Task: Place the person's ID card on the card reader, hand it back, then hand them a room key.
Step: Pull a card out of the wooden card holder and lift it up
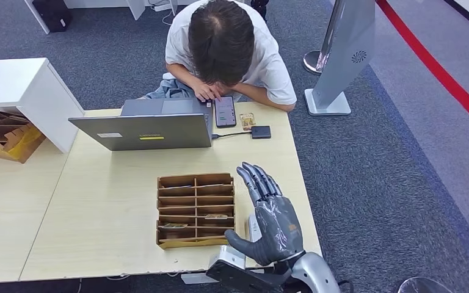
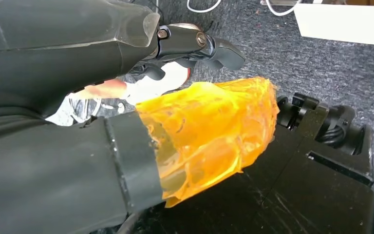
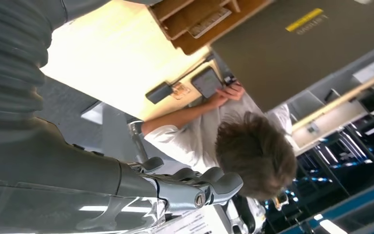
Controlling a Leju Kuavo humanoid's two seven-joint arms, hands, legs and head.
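My right hand (image 1: pixel 269 220) hovers open and flat over the table's near right corner, just right of the wooden card organizer (image 1: pixel 195 209), and holds nothing. Key cards (image 1: pixel 215 216) lie in some of its slots. The small black card reader (image 1: pixel 261 132) sits at the far side, cabled to the laptop (image 1: pixel 149 130). A yellowish card (image 1: pixel 247 119) lies beside it, near the person's phone (image 1: pixel 225 111). The right wrist view shows the reader (image 3: pixel 158 92), the card (image 3: pixel 180 90) and my fingers (image 3: pixel 214 185). My left hand (image 2: pixel 185 63) hangs low over carpet, empty.
A person (image 1: pixel 223 43) leans over the table's far edge, touching the phone. A white shelf (image 1: pixel 21 91) and cardboard box (image 1: pixel 6 137) stand at the left. A white device (image 1: pixel 253 229) lies under my right hand. A grey kiosk stand (image 1: pixel 342 55) rises at right.
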